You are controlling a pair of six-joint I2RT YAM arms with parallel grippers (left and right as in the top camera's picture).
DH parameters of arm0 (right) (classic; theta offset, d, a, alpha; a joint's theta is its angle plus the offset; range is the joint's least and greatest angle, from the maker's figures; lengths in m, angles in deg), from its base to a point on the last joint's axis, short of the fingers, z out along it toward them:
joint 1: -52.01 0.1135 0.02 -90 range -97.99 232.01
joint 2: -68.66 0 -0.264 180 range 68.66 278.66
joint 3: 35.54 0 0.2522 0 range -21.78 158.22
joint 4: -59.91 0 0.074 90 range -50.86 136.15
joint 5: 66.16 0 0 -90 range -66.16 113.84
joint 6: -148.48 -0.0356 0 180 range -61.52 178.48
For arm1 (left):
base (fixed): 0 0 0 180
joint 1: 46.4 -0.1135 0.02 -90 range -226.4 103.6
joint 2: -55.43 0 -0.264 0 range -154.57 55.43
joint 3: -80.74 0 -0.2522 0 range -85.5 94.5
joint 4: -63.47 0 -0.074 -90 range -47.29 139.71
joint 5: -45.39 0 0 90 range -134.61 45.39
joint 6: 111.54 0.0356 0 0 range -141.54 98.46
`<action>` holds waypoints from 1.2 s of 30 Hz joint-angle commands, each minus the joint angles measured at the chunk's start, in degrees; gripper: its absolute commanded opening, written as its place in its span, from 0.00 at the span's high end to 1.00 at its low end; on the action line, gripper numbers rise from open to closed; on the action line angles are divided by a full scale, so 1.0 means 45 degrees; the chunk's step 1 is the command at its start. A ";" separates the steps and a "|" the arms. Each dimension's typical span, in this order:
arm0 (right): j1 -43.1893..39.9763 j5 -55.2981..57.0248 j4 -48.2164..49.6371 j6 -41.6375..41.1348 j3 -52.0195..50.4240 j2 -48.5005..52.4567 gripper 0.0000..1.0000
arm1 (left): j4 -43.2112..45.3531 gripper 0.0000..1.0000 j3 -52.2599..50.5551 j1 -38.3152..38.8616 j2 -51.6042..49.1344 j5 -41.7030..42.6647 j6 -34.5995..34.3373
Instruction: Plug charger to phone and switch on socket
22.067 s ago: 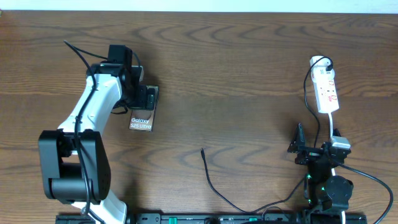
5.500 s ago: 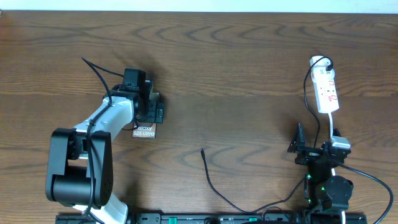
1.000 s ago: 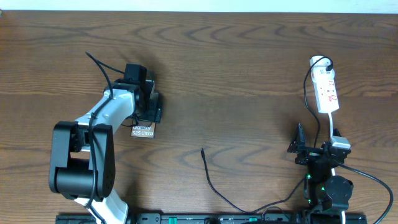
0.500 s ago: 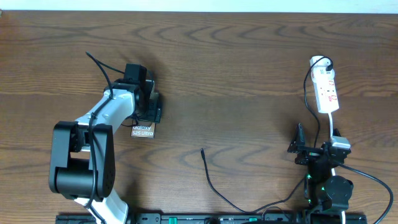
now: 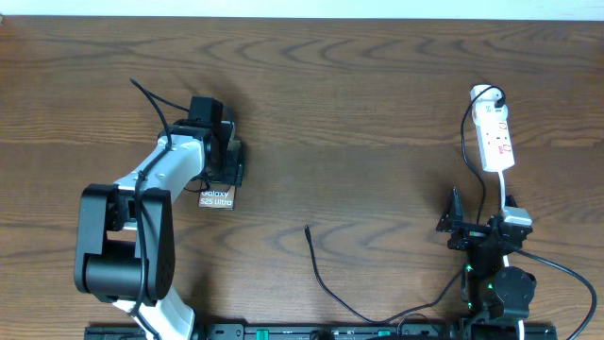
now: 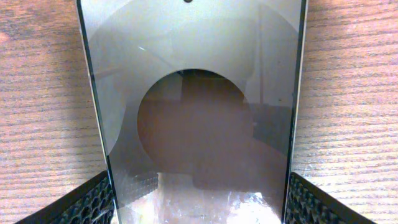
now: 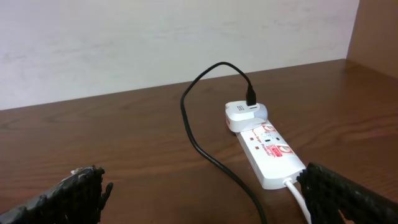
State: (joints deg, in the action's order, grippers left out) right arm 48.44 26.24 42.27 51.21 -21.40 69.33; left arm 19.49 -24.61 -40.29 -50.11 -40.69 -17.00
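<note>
The phone lies flat on the table at the left, its white lettering showing below my left gripper. In the left wrist view the phone's glossy face with a brownish oval fills the frame. My left gripper has a finger pressed against each long edge. The charger's black plug tip lies loose at mid-table, and its thin cable runs to the front edge. The socket lies at the far right. My right gripper is open and empty, short of the socket.
A black cable curves from a white adapter at the strip's far end towards my right gripper. The strip's white cord runs to the front right. A pale wall stands behind the table.
My left gripper has closed on the phone in the last second. Compared with 22 s ago, the left arm has swung and the phone lies a little nearer the front.
</note>
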 commanded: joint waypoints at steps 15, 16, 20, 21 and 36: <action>0.0063 0.0102 -0.0049 -0.0189 -0.0010 -0.0063 0.01 | -0.0622 0.93 0.0340 -0.0063 -0.0670 0.0005 0.0097; 0.0063 0.0102 -0.0049 -0.0189 -0.0010 -0.0063 0.01 | -0.0753 0.93 0.0476 -0.0063 -0.0670 0.0000 0.0097; 0.0063 0.0102 -0.0049 -0.0189 -0.0010 -0.0063 0.01 | -0.1166 0.93 0.1073 -0.0063 -0.0665 -0.0034 0.0141; 0.0063 0.0102 -0.0049 -0.0189 -0.0010 -0.0063 0.01 | -0.1297 0.93 0.1234 -0.0063 -0.0665 -0.0034 0.0141; 0.0063 0.0102 -0.0049 -0.0189 -0.0010 -0.0063 0.01 | -0.2302 0.93 0.2365 -0.0063 -0.0495 -0.0015 0.0131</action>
State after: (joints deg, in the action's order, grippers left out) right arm 48.44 26.26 42.27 51.21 -21.40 69.33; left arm 9.52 -15.63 -40.29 -53.04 -40.69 -16.98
